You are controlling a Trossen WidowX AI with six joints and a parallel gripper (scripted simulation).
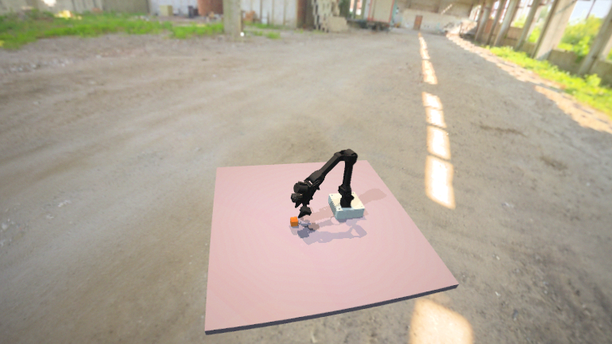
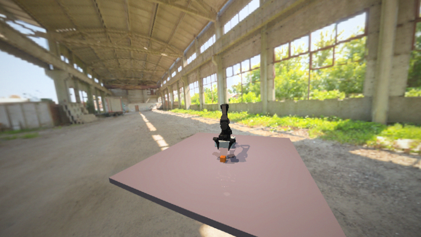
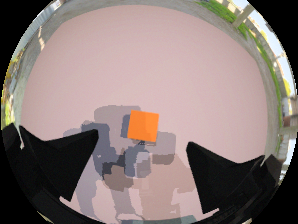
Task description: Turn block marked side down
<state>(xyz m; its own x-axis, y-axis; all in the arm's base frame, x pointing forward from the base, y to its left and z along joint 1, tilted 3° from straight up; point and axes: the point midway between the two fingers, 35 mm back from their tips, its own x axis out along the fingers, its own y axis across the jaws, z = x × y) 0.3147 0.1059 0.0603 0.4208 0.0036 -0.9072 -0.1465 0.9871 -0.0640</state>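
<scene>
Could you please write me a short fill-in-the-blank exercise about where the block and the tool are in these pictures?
1. The block is coloured ____.
2. The block rests on the pink ____, apart from the arm's white base.
3. The tool is ____, with nothing between its fingers.
4. The tool hangs ____ the block without touching it.

Missing words: orange; table; open; above

Bright daylight, soft shadows (fisheye wrist)
</scene>
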